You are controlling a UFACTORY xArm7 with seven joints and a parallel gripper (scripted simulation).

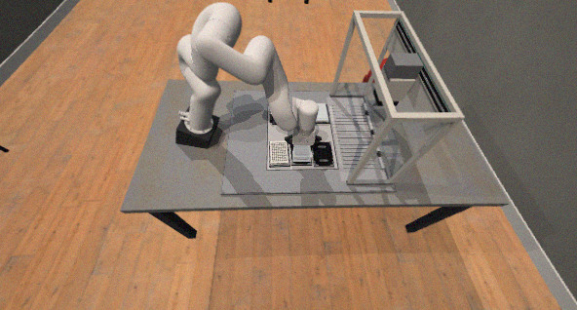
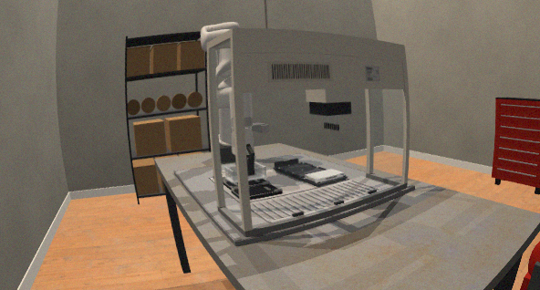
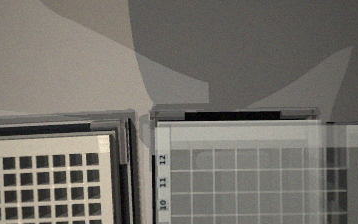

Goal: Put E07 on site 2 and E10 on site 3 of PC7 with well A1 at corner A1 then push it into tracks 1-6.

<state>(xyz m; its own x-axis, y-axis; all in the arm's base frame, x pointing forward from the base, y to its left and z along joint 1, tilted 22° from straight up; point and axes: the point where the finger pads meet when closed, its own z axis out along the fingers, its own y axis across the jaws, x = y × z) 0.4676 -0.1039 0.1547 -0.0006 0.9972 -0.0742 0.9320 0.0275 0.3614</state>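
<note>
— Claw (image 1: 301, 141) status?
— Clenching on E07 (image 1: 301, 154), the translucent, square-welled deep-well block, which is hanging just above the middle nest of the row.
— What is surrounding it, largest first?
— A grey tabletop (image 1: 166, 189) is carrying the white-framed instrument (image 1: 411, 115), whose ribbed loading rails (image 1: 353, 135) are lying beside the nests. PC7 (image 2: 298, 169), flat and dark, is resting on the apron. White, grid-patterned E01 (image 1: 279, 153) and a dark, empty nest are flanking the block.

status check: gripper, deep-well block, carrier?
Gripper shut on E07, block just above middle nest. PC7 on apron, outside rails, a plate on it. Nothing blocking.
</note>
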